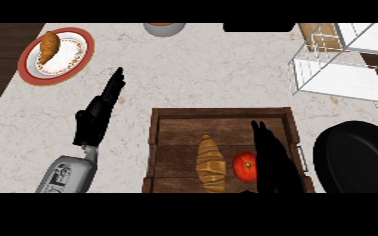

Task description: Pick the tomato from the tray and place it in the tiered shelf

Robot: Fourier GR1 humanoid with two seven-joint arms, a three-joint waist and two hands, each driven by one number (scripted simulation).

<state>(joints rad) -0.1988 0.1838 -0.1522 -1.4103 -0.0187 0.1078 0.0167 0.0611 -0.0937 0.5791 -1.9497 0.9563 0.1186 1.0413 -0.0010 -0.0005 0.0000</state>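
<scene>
The tomato [245, 166] lies in the lower right part of the wooden tray [221, 116], near the view's lower edge, just right of a croissant [211, 163] that lies lengthwise in the same tray. The right robot hand [269, 155] is over the tray's right half with its fingers straight and pointing away from the robot, overlapping the tomato's right side; whether it touches the tomato cannot be told, and its fingers are not curled round it. The tray sits on the pale marbled desk [199, 65]. The left robot hand [100, 112] is out over the bare desk to the left of the tray, well apart from it, fingers straight and held together. The white wire tiered shelf [332, 65] stands at the upper right, beyond the tray. A black pan [351, 157] sits just right of the tray. At the upper left, a red-rimmed plate [70, 60] carries a second croissant [49, 46]. A grey bowl [164, 29] is partly visible at the top edge.
</scene>
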